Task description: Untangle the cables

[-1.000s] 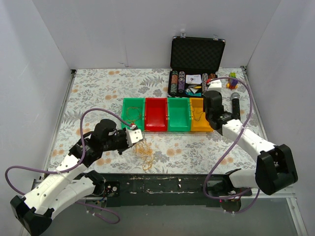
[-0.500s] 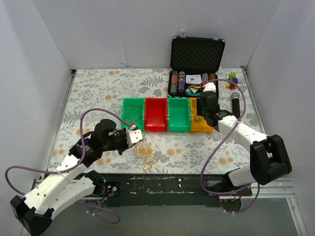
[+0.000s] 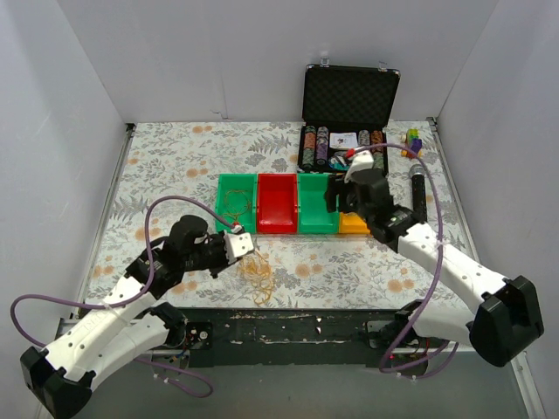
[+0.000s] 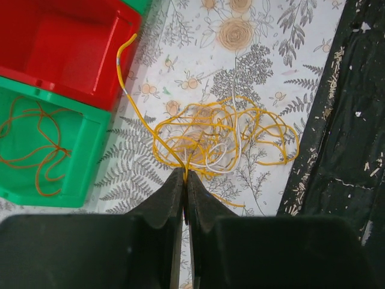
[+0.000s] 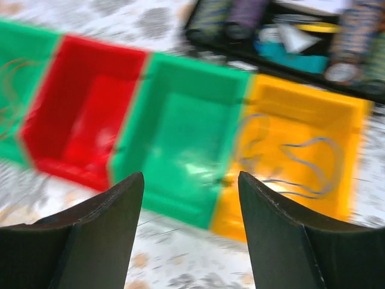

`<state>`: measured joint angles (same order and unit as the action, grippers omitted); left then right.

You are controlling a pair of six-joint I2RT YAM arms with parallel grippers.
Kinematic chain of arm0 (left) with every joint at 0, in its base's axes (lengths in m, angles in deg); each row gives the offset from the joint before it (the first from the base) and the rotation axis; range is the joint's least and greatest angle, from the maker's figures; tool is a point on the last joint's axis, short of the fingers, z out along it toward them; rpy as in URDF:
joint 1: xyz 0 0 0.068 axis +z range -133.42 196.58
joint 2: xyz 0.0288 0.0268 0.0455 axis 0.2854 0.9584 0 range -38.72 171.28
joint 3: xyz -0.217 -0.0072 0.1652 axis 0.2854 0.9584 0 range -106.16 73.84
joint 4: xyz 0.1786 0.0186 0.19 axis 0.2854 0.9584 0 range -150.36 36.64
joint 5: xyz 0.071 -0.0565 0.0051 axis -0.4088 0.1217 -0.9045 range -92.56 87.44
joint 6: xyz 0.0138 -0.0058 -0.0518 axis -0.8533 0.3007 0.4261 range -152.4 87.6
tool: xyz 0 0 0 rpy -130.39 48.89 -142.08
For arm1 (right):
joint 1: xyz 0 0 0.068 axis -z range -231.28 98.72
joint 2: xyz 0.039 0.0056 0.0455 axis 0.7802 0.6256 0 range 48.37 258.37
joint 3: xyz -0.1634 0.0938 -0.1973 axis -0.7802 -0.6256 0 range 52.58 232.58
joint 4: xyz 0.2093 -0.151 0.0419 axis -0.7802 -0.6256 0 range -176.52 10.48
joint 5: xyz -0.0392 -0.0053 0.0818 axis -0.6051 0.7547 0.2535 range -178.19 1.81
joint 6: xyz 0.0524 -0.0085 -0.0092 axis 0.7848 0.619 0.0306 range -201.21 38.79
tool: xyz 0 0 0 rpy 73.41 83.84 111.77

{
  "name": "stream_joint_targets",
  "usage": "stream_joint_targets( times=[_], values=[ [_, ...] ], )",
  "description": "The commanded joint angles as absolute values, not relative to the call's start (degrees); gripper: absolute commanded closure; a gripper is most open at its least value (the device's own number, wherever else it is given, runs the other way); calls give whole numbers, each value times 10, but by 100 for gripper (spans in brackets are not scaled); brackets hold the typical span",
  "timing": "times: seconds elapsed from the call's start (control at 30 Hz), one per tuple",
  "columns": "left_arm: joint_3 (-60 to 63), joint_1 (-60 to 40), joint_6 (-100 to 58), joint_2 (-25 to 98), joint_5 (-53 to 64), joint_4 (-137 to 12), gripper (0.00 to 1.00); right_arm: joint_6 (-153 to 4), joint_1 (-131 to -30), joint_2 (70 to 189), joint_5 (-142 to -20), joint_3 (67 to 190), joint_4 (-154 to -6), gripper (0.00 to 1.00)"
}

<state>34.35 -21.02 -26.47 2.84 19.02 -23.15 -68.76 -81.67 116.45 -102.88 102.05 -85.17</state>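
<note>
The cables (image 4: 207, 141) lie as a loose tangle of thin yellow and white strands on the flowered table, close to its front edge; in the top view the cables (image 3: 256, 269) are just right of my left gripper (image 3: 242, 245). In the left wrist view my left gripper (image 4: 184, 178) is shut on a yellow strand at the tangle's near side. One yellow end (image 4: 123, 60) reaches up against the red bin (image 4: 66, 42). My right gripper (image 5: 190, 179) is open and holds nothing, hovering over the second green bin (image 5: 189, 144).
Four bins stand in a row: green (image 3: 237, 202) with an orange strand (image 4: 37, 139), red (image 3: 277, 202), green (image 3: 317, 202), yellow (image 3: 352, 223) with a thin grey cable (image 5: 308, 167). Behind them are an open black case (image 3: 349, 140) and a small toy (image 3: 412, 141); a microphone lies to the right of the bins.
My right gripper has opened and swung left from the yellow bin to above the second green bin, leaving a grey cable there. The left gripper stays shut on the yellow strand.
</note>
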Motion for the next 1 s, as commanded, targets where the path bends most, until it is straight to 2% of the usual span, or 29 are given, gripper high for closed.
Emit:
stream_joint_targets(
  times=[0.0, 0.1, 0.17, 0.3, 0.47, 0.67, 0.83, 0.97],
  values=[
    [389, -208, -231, 17, 191, -260, 94, -664, -937, 1158, -989, 973, -812, 28],
    [410, -208, -197, 22, 191, -286, 81, -643, -976, 1158, -934, 926, -748, 30],
    [424, -208, -195, 25, 190, -299, 76, -638, -989, 1156, -882, 890, -704, 30],
    [440, -207, -204, 46, 175, -321, 76, -635, -1016, 1151, -832, 855, -677, 28],
    [445, -208, -208, 66, 174, -339, 77, -622, -1043, 1119, -791, 819, -649, 22],
    [447, -208, -203, 66, 177, -343, 78, -625, -1070, 1114, -781, 802, -643, 20],
    [444, -208, -206, 72, 188, -345, 76, -625, -1088, 1143, -775, 807, -627, 20],
    [442, -208, -205, 93, 191, -366, 69, -620, -1098, 1190, -798, 827, -618, 26]
  ],
)
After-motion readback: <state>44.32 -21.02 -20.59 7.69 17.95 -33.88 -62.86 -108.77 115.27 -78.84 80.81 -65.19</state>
